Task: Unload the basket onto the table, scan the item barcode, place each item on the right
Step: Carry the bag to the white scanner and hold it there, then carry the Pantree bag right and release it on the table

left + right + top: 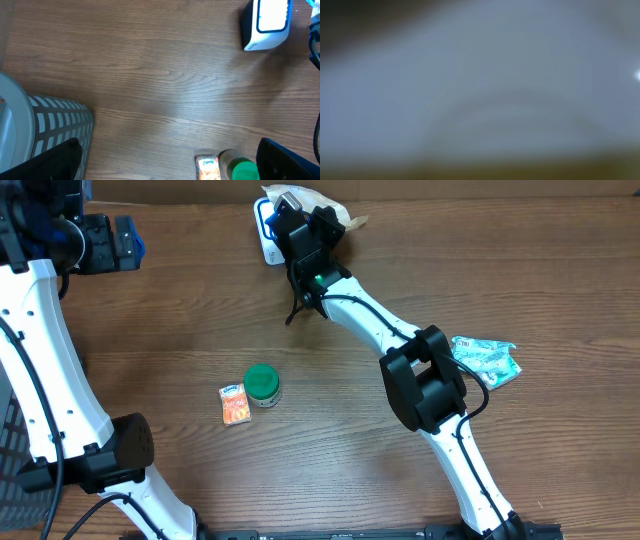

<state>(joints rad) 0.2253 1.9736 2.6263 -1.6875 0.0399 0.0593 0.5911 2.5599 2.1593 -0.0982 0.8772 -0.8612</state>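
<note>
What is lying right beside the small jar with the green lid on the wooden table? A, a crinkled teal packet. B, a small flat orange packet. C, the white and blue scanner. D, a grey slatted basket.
B: in the overhead view the small flat orange packet lies right beside the green-lidded jar, while the crinkled teal packet and the white and blue scanner sit well away.
</note>
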